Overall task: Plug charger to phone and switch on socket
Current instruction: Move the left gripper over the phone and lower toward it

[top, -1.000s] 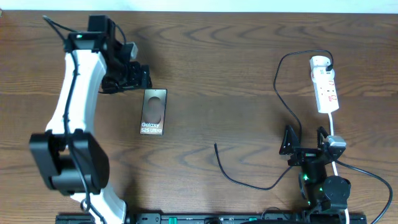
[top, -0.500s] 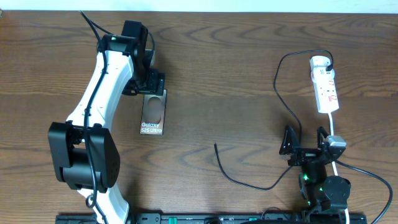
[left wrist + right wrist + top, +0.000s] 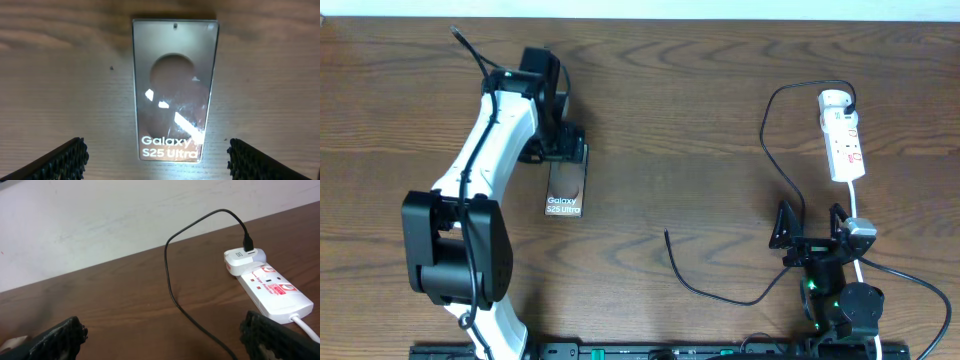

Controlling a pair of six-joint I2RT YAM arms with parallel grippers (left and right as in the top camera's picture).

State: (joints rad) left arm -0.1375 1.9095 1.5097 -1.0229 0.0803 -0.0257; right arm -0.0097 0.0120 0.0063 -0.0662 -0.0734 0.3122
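Note:
The phone (image 3: 566, 186) lies flat on the table, its brownish screen up with white "Galaxy S25 Ultra" text; it is in the middle of the left wrist view (image 3: 172, 90). My left gripper (image 3: 563, 150) hovers over the phone's far end, open, fingers (image 3: 157, 157) spread wider than the phone. The white power strip (image 3: 843, 135) lies at the far right, also in the right wrist view (image 3: 270, 287). The black charger cable (image 3: 775, 130) runs from its adapter down to a free tip (image 3: 667, 235) mid-table. My right gripper (image 3: 810, 225) is open and empty near the front edge, raised above the table and pointing toward the far side.
The strip's white cord (image 3: 860, 260) runs past my right arm toward the front edge. A black rail (image 3: 650, 350) lines the table's front. A pale wall (image 3: 100, 215) rises behind the table in the right wrist view.
My left arm has swung right and come over the phone's far end. The right arm, the cable and the strip have not moved.

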